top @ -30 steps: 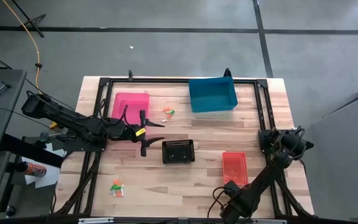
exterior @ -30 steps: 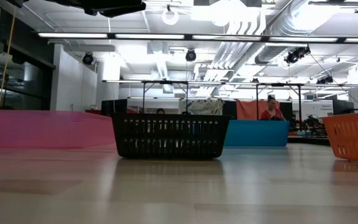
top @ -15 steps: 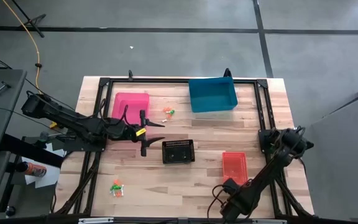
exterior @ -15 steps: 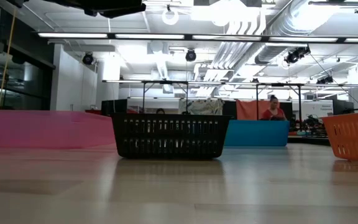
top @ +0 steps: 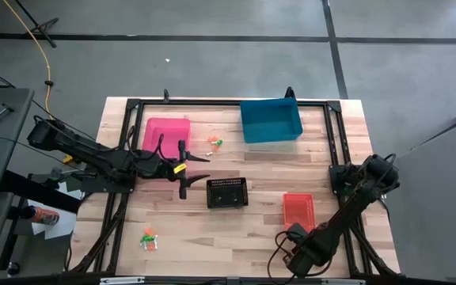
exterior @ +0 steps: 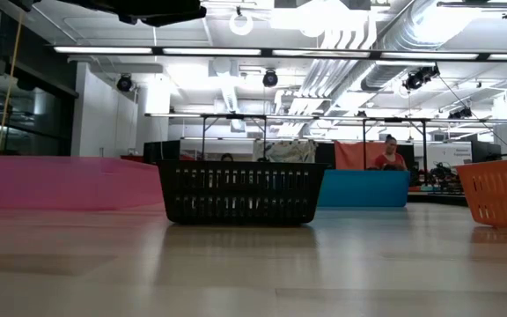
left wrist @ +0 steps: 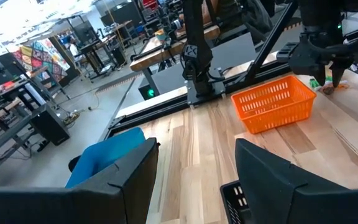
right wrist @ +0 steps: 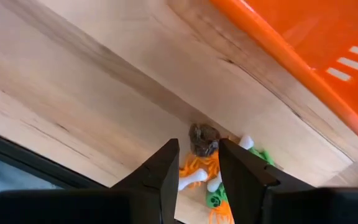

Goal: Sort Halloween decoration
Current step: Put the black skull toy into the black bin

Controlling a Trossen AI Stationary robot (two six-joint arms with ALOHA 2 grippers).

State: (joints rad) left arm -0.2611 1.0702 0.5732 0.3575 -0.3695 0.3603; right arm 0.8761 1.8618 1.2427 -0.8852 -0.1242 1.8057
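Note:
The Halloween decoration lies in small heaps of orange, green and white trinkets: one heap (top: 214,142) between the pink bin (top: 167,134) and the blue bin (top: 270,120), one (top: 147,238) near the front left, and one (right wrist: 219,171) under my right gripper. My right gripper (right wrist: 199,176) points down by the front edge, near the orange basket (top: 298,209). Its fingers are slightly apart and stand either side of an orange trinket (right wrist: 197,165). My left gripper (top: 203,169) hovers open between the pink bin and the black basket (top: 227,192). My right gripper comes from above with one finger (right wrist: 165,171) on each side of the orange trinket, which lies on the table beside a grey-brown piece (right wrist: 202,139). Whether the fingers touch it, I cannot tell.
The orange basket's rim (right wrist: 303,56) runs close beside the heap under my right gripper. The table's dark front frame (right wrist: 36,162) is just on the other side. The black basket (exterior: 238,192) stands mid-table. Bare wood lies between the bins.
My right arm has shifted a little by the front edge, its elbow swinging toward the table's right edge. The trinket heaps in the high view and my left arm have kept still.

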